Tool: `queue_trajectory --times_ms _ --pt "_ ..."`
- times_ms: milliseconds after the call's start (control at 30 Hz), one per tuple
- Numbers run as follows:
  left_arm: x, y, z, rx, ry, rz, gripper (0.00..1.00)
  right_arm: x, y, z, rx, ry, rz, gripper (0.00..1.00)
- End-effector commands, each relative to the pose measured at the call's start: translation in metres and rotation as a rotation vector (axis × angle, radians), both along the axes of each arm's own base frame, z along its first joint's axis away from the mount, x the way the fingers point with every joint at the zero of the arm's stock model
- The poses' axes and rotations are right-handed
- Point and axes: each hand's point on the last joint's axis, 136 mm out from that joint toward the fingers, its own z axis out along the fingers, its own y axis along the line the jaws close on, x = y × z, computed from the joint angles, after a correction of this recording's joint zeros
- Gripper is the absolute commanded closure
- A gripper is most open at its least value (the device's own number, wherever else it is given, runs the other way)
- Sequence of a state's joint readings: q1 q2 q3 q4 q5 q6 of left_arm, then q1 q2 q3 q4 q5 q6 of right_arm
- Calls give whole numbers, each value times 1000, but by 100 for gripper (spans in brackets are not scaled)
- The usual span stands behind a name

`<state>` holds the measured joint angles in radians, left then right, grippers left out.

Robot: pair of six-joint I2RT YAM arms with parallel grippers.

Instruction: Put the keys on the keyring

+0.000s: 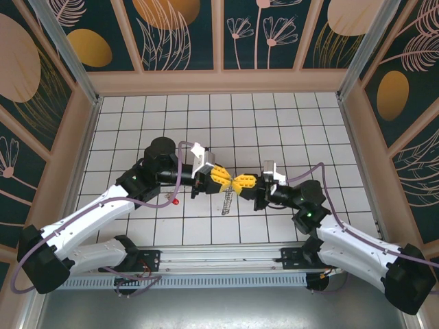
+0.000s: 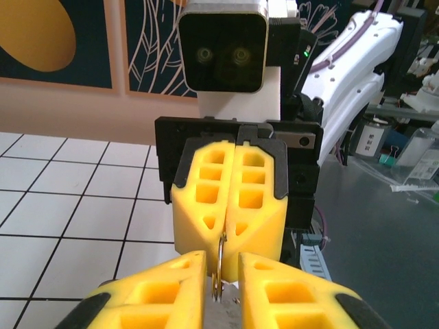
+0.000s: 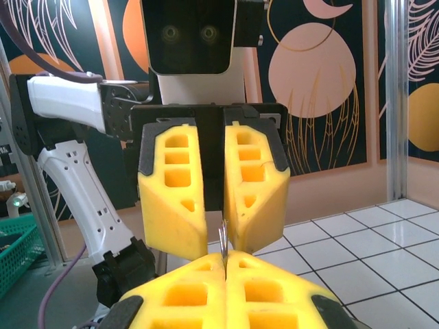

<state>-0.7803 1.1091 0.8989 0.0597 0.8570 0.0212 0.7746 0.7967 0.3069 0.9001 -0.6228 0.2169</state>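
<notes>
White gridded tabletop (image 1: 274,123), walled in by dark panels painted with leaves and orange discs (image 1: 178,34). In the left wrist view, a small white label (image 2: 370,140) sits on clutter past the table edge behind the right arm. Its dark marks are too small to read.

Both arms meet tip to tip over the middle of the tabletop. The right end effector (image 1: 240,185) has its yellow fingers pressed fully together. They pinch a thin metal loop of the keyring (image 1: 226,201), which sticks out from their tips. In the overhead view a pale strip of the keyring hangs straight down below the meeting tips, towards the arm bases.

The left end effector (image 1: 228,181) faces it head on. Its fingers (image 2: 171,288) stand a narrow slot apart, one on each side of the metal loop. Whether either pad touches the metal cannot be told.

The key (image 1: 175,201), with its red head, lies flat on the tabletop. It is well apart from both end effectors, out to the left behind the left one's tips. It lies just beside that arm's purple cable (image 1: 137,200), and nothing holds it.
</notes>
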Motion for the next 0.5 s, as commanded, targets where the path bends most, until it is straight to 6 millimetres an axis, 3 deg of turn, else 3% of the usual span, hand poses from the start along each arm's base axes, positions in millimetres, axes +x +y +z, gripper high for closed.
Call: queue_trajectory --times_ms 0,133,467 --pt "-5 -2 3 -25 -5 -27 85 -9 -6 16 80 -57 15 100" --pt "-5 -1 3 -26 -4 -25 88 -11 -7 18 97 -64 17 100" --pt "-4 -3 6 -36 -7 -29 80 -13 -10 21 143 -73 26 100"
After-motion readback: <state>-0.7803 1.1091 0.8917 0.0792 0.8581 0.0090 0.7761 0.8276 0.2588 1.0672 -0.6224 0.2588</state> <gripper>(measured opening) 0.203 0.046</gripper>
